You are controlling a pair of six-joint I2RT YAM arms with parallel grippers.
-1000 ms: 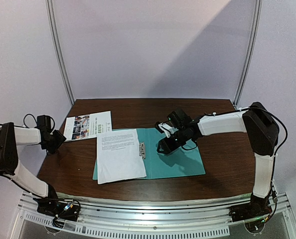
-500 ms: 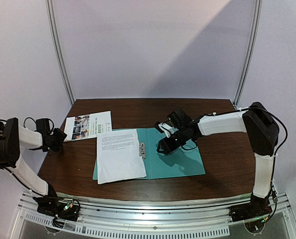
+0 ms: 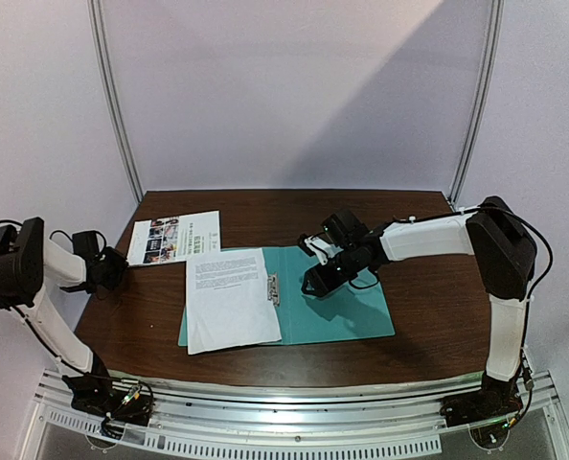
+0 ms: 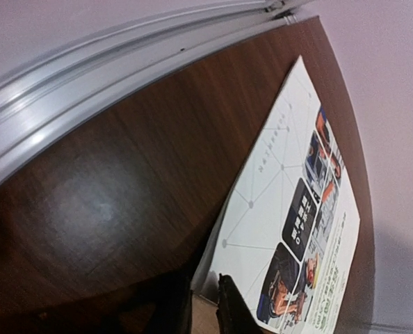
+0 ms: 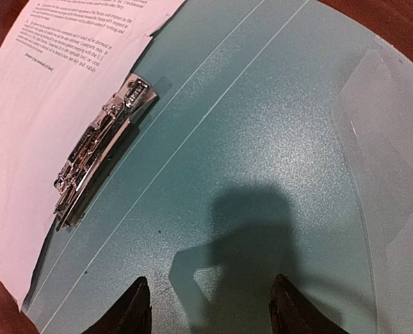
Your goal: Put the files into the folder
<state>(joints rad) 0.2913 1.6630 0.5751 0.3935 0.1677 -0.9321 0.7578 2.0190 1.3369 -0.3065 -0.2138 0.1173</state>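
Observation:
The open teal folder (image 3: 337,299) lies flat at mid-table, its metal clip (image 3: 273,287) along the spine. A white text sheet (image 3: 229,299) rests on its left half. The colourful sheet (image 3: 174,238) lies at the far left of the table. My left gripper (image 3: 112,266) is at the table's left edge, shut on that sheet's near corner; in the left wrist view the colourful sheet (image 4: 297,209) runs between the narrow jaws of the left gripper (image 4: 204,289). My right gripper (image 3: 315,283) hovers open, low over the folder's bare right half (image 5: 262,139), with the right gripper (image 5: 210,289) holding nothing. The clip (image 5: 102,149) and text sheet (image 5: 53,90) lie to its left.
The dark wooden table (image 3: 265,206) ends just left of my left gripper. A silver frame rail (image 4: 123,62) runs along the table's side, and curved metal posts (image 3: 117,105) stand at the back corners. A transparent pocket (image 5: 387,153) sits on the folder's right flap.
My left gripper has closed from open onto the colourful sheet's corner, and the sheet has shifted slightly to the right. The left arm has reached in a little. The right arm has not moved.

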